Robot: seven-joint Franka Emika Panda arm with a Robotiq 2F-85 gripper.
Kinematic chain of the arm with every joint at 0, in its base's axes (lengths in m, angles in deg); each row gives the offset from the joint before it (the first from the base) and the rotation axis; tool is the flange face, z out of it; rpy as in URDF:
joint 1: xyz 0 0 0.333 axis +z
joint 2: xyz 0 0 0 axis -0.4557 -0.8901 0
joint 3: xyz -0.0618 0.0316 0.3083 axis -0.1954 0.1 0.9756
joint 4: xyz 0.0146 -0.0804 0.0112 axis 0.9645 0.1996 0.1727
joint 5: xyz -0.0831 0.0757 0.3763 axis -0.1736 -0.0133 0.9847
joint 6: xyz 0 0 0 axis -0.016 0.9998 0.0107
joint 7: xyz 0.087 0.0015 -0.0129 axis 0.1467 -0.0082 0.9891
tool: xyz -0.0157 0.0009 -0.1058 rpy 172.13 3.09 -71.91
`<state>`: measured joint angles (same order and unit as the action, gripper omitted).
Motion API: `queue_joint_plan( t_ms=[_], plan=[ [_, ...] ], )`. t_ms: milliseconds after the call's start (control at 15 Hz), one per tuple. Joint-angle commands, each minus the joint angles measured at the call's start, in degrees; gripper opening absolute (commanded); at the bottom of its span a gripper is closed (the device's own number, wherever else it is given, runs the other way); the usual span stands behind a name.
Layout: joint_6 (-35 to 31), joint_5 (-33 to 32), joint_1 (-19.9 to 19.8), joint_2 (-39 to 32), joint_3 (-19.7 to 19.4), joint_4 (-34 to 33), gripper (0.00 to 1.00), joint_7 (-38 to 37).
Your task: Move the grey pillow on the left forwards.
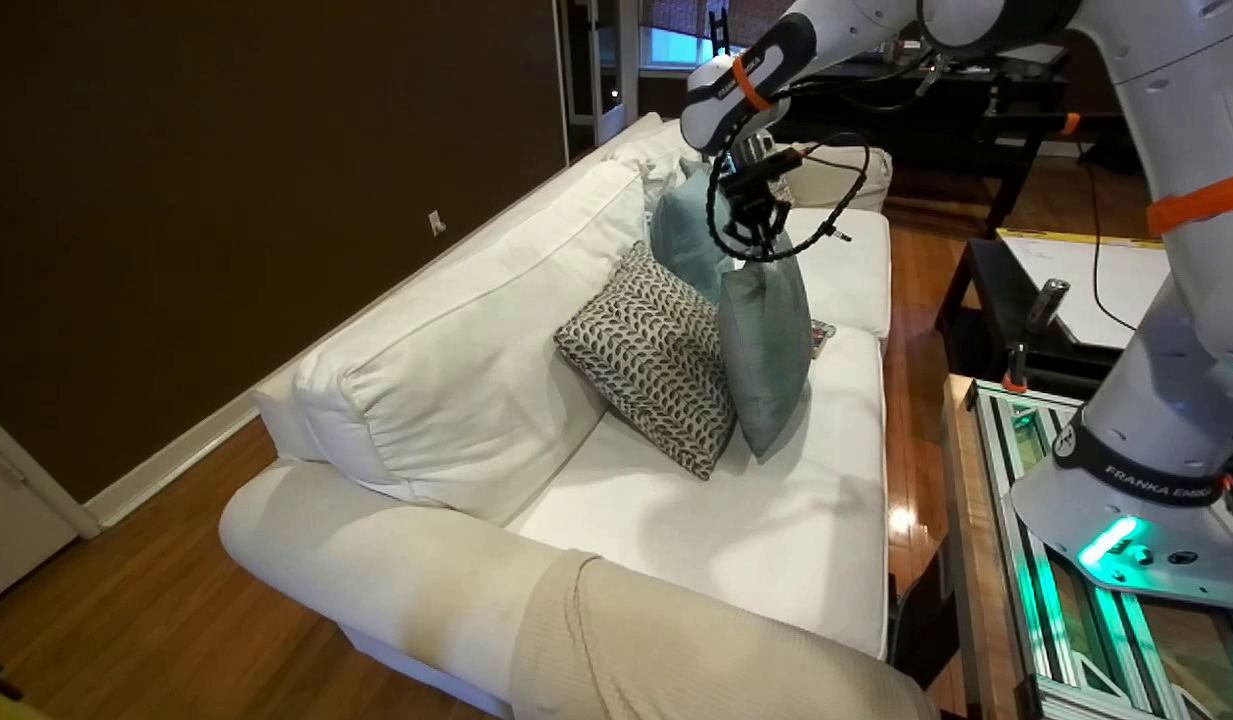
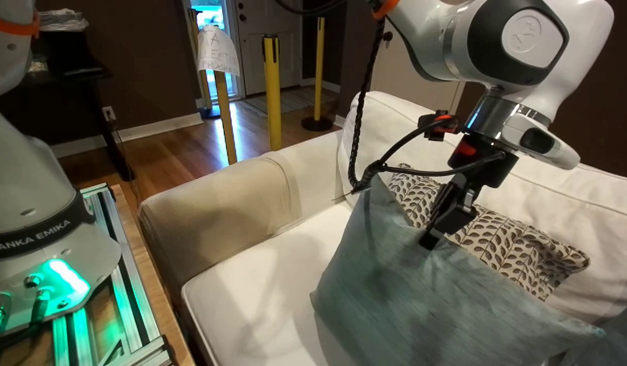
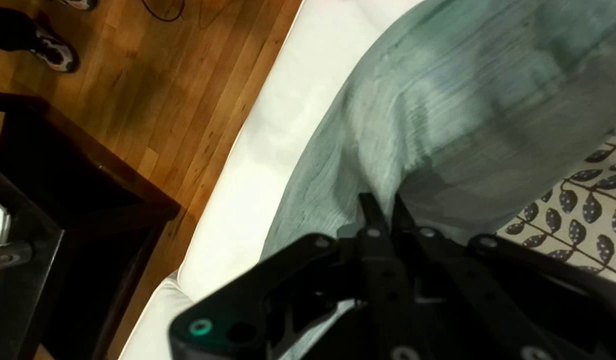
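The grey pillow [image 1: 766, 350] stands tilted on its edge on the white seat, in front of the patterned pillow, in both exterior views [image 2: 420, 300]. My gripper [image 1: 761, 243] is at its upper edge from above, seen also in an exterior view [image 2: 434, 238]. In the wrist view, the fingertips [image 3: 382, 202] are shut on a pinched fold of the grey pillow [image 3: 437, 105]. The speckled patterned pillow [image 1: 656, 360] leans against the backrest just behind. The paler light-blue pillow [image 1: 688, 235] leans beyond it and is partly hidden by the arm and grey pillow.
The white sofa backrest [image 1: 466, 330] runs behind the pillows, with a padded armrest [image 1: 676, 640] at the near end. A black table [image 1: 986, 290] and the robot's bench [image 1: 961, 470] stand across a floor gap. A cable loop [image 2: 364, 178] hangs beside the gripper.
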<state>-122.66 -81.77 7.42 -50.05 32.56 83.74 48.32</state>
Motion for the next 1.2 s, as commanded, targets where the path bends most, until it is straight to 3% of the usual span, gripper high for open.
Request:
queue_joint_plan(
  t_ms=[0,133,200,267,867,1133],
  plan=[
    [0.6,-0.52,0.42,-1.85,-0.16,-3.19,0.02,-0.03],
    [0.69,-0.13,0.23,-3.4,0.05,-4.41,0.02,-0.03],
    [0.22,0.0,0.25,-4.06,0.07,-4.78,0.21,-0.29],
    [-0.09,0.05,0.25,-4.66,0.08,-5.2,0.33,-0.34],
    [-2.39,5.03,-1.13,-5.13,1.49,-9.75,0.98,-0.55],
    [-8.3,14.5,-3.41,-5.56,4.12,-10.66,1.0,-0.57]
  ],
)
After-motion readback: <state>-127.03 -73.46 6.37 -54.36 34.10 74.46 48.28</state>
